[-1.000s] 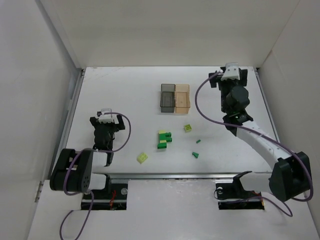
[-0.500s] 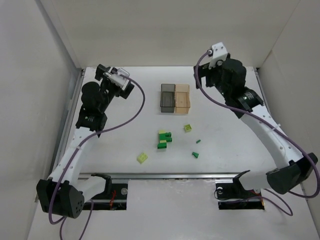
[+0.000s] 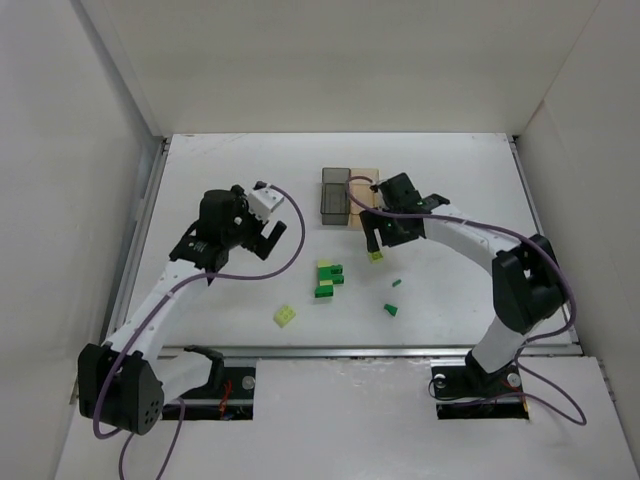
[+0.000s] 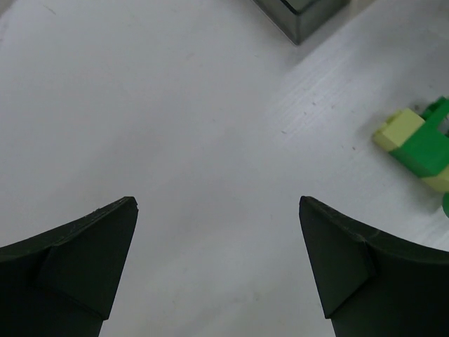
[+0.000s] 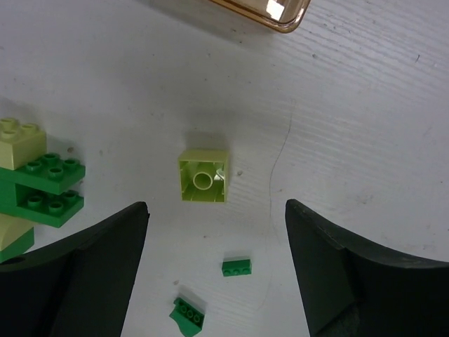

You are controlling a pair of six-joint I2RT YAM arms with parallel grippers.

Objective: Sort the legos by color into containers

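The fingers [image 5: 349, 270] of the right gripper [image 5: 215, 206] stand wide apart and hold nothing. A pale yellow-green brick [image 5: 203, 177] lies on the white table [image 5: 365, 126] just beyond the fingertips, about centred on the gap and touching neither finger. It is square, so it has no long axis, and it lies hollow side up with its round inner tube showing. Further back between the fingers sits a tiny dark green piece [image 5: 237, 267], studs up, its long axis running from one finger toward the other. A second dark green piece [image 5: 188, 314] nearer the wrist is sloped, with a row of studs. Outside the left-hand finger a clump of joined bricks [image 5: 38, 186] — dark green with pale ones — is cut off by the frame edge and partly hidden behind that finger. Ahead of the fingertips only a corner of the pale orange container [image 5: 270, 10] shows. From above, the gripper covers part of that container, which adjoins the dark grey container [image 3: 334, 197]. The left gripper [image 4: 216, 203] is also spread wide and empty, with bare table in its gap. The grey container's corner lies ahead and to its right, cut by the top edge, and the clump is cut off at far right. A lone pale brick [image 3: 285, 315] lies well behind the left fingers, set at a slant.
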